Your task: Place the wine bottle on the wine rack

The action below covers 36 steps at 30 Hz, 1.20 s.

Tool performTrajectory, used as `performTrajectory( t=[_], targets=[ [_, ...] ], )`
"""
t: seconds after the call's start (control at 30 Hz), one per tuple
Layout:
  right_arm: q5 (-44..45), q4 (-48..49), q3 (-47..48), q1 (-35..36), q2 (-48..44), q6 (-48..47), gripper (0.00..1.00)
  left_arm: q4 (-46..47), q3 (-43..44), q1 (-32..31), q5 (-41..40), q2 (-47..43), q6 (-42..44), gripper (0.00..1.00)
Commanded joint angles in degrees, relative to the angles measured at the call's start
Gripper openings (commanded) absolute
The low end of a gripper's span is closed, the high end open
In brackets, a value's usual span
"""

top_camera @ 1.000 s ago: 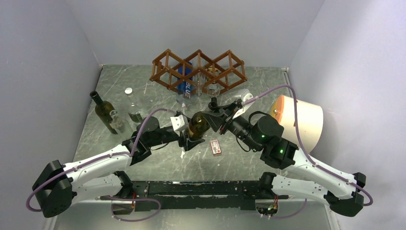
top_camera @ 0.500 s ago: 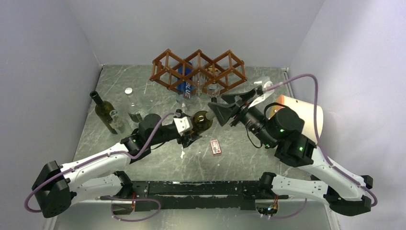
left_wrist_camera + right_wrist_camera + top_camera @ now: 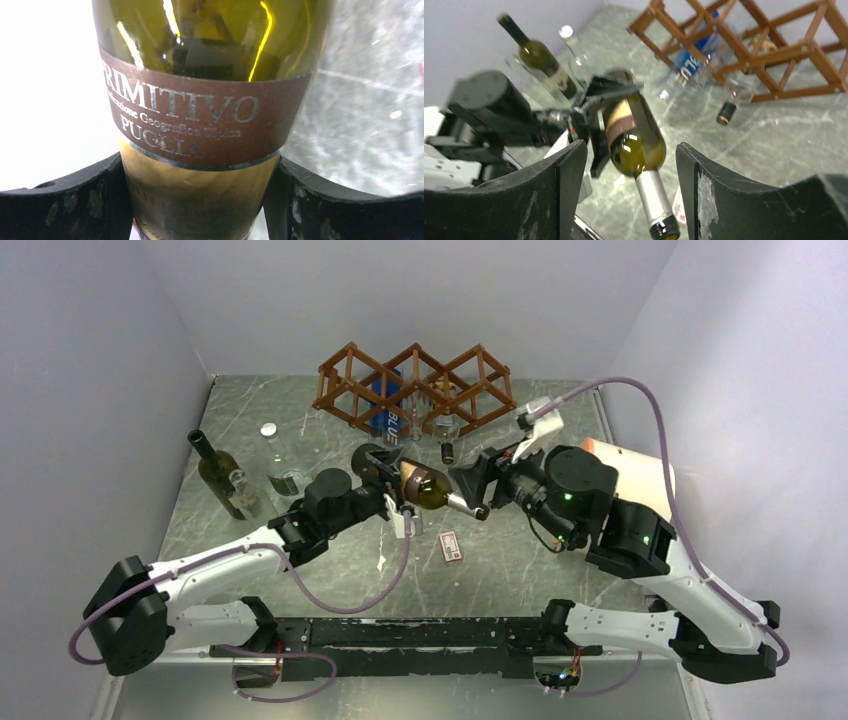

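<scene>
The left fingers [image 3: 60,200] clamp the wine bottle [image 3: 425,487] by its body; the right fingers [image 3: 544,200] stand wide apart at its neck.

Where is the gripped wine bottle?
Top view centre: wine bottle in the left tool, neck toward the right tool, just before the wine rack.

Your table [image 3: 520,570]: grey marbled top, scuffed. At the far edge, middle, stands the wine rack [image 3: 415,388]. A blue-labelled bottle [image 3: 388,420] lies on the surface in among its lower slats. Just beside that, a dark-capped clear bottle [image 3: 446,448] points its cap toward you. On the left side is a dark green bottle [image 3: 218,475], with a silver-capped clear bottle [image 3: 275,458] close to its right. Near centre a small red-and-white box [image 3: 451,546] lies flat. On the right is a pale drum with an orange rim [image 3: 630,490], apparently on its side.
</scene>
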Motion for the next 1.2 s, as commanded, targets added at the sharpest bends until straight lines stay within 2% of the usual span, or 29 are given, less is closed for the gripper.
performTrajectory(
  t=[0.0,0.3,0.5,0.67,0.9,1.17],
  targets=[
    [1.0,-10.2,-0.4,0.1,0.9,2.3,0.7,9.1,8.0,0.3,-2.7,1.3,19.2,0.07],
    [0.9,-19.2,-2.2,0.0,3.9,4.3,0.71,1.7,13.1,0.5,2.0,1.7,30.4,0.07],
    [0.7,-18.8,-2.6,0.0,4.9,3.4,0.71,-1.0,15.1,0.8,4.5,2.6,35.9,0.07],
    [-0.6,-17.5,-4.8,0.1,5.3,3.8,0.7,-4.6,15.6,0.8,7.2,1.7,35.5,0.07],
    [-3.3,-12.6,-8.1,0.1,5.2,3.8,0.69,-4.1,14.7,0.8,8.6,1.5,35.4,0.07],
    [-5.8,-9.0,-10.7,0.0,8.1,2.8,0.58,-4.0,14.8,0.8,8.8,0.7,34.9,0.07]
  ],
)
